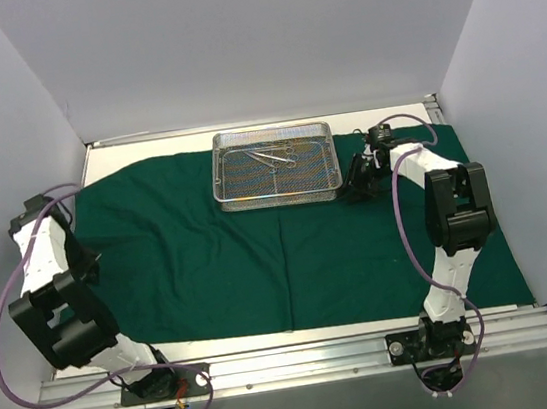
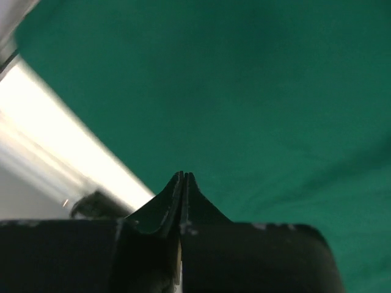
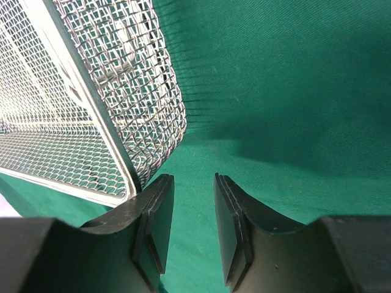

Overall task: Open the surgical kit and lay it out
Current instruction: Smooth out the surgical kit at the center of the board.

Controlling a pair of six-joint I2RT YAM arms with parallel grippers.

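The dark green cloth (image 1: 260,257) lies spread flat over most of the table. On its far middle stands the silver wire-mesh tray (image 1: 275,167), with slim metal instruments (image 1: 272,156) lying inside it. My right gripper (image 3: 192,177) hovers low over the cloth just off the tray's right near corner (image 3: 153,152). It is open, with only cloth showing between its fingers. My left gripper (image 2: 183,174) is shut on nothing above the cloth's left part (image 2: 256,91), close to the bare white table edge (image 2: 55,128).
White walls enclose the table on the left, right and far sides. A metal rail (image 1: 294,363) with both arm bases runs along the near edge. The left arm (image 1: 58,293) is folded up at the left wall.
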